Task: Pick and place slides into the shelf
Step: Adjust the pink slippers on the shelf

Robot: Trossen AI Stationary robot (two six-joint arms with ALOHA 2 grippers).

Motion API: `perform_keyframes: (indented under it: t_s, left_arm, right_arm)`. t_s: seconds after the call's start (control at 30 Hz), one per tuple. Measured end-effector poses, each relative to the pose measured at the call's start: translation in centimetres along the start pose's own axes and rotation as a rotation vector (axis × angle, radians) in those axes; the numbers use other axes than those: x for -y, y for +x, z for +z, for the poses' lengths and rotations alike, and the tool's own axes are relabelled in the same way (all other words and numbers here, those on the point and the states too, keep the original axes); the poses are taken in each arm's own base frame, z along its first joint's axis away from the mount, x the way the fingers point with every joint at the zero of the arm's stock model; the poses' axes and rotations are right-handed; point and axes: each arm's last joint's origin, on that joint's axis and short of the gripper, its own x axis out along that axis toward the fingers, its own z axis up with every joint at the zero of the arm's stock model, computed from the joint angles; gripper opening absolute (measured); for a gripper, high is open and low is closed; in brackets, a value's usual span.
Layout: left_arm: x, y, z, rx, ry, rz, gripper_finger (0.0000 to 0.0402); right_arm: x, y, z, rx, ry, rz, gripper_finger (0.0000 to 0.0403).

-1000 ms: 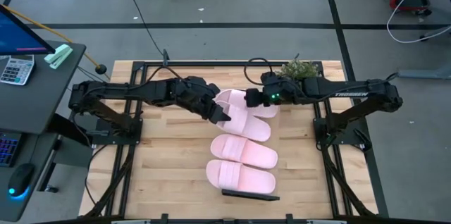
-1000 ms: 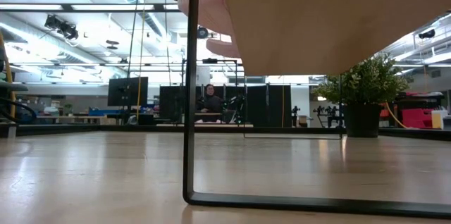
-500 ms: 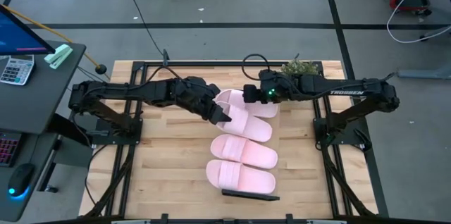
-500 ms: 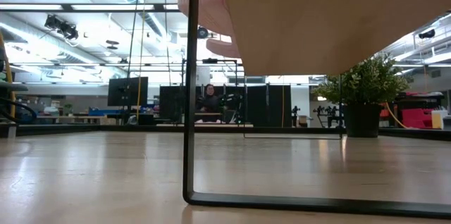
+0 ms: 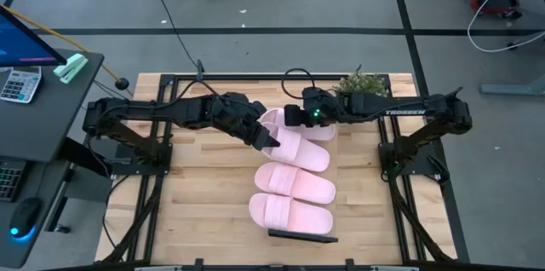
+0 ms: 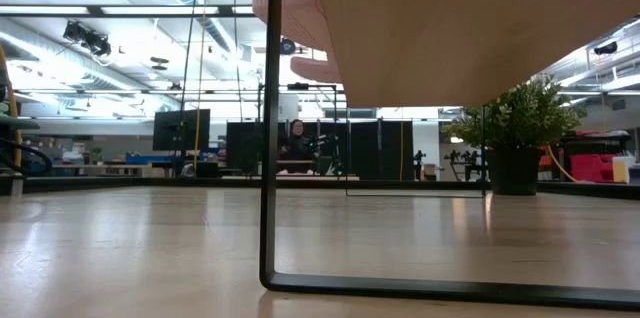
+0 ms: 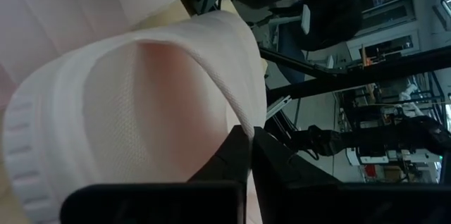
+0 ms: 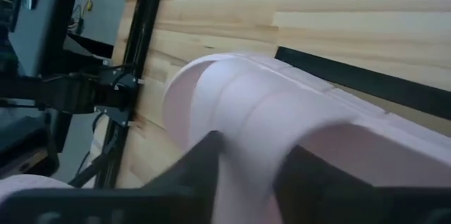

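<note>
Now you have four slides [image 5: 293,183] lined up on the shelf [image 5: 302,236], which stands on the bench [image 5: 204,186]. Your left jaws [image 5: 266,139] are clamped on the second slide from the far end [image 5: 298,147], at its strap edge. Your right jaws [image 5: 290,116] sit over the farthest slide [image 5: 317,128], its strap between the fingers [image 8: 204,160], which stand apart around it. Compared with a second ago, the right arm has reached further toward the left jaws; the left arm and the slides have stayed put.
</note>
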Motion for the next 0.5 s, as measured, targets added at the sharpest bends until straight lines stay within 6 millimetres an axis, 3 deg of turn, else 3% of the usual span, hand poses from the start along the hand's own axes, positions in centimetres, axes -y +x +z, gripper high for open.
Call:
perform_keyframes:
  t_s: [0.13, 0.5]
  left_arm:
    - [0.0, 0.0, 0.0, 0.008, 0.009, 0.006, 0.0007]
    - [-0.3, 0.0, 0.6, 0.083, 0.007, 0.041, 0.0008]
  right_arm:
    - [0.0, -0.4, 0.1, 0.019, -0.038, 0.001, 0.0024]
    - [0.4, -5.9, 1.2, 0.167, -0.041, 0.015, 0.0009]
